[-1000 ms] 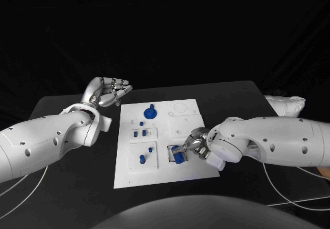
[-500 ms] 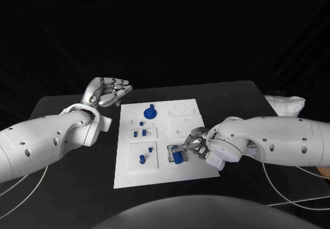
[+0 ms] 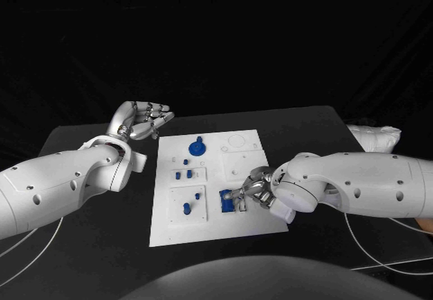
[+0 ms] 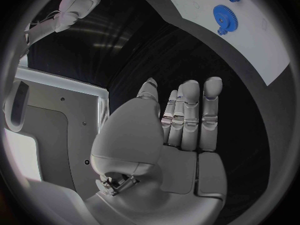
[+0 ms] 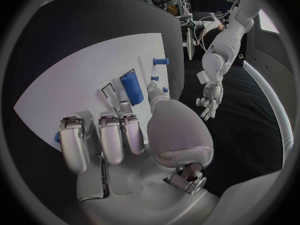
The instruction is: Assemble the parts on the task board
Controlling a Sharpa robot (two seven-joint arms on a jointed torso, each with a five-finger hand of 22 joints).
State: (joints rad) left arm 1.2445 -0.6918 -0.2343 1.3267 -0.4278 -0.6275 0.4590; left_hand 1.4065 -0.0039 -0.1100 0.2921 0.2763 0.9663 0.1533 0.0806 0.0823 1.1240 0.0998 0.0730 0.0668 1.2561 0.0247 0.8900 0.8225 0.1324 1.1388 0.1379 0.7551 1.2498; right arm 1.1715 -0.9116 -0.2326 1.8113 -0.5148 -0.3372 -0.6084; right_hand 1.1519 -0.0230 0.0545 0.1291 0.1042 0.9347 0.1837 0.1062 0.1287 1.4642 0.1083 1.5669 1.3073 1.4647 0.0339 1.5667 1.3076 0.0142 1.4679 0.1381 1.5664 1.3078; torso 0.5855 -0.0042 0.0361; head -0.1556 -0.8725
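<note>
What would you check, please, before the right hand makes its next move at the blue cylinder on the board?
1. Blue cylinder lies in its rectangular recess: ok.
2. Right hand at the cylinder, fingers beside it; actual grip: cannot tell.
3. Left hand open, off the task board: ok.
4. Blue gear on the board's far part, away from the right hand: ok.
5. Cylinder fully seated: cannot tell.

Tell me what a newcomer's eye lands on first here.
The white task board glows mid-table against the black, dotted with small blue parts; a blue gear sits near its far end. The right robot hand crouches over the blue cylinder in a near recess, while the left robot hand hangs beside the board's far corner.
</note>
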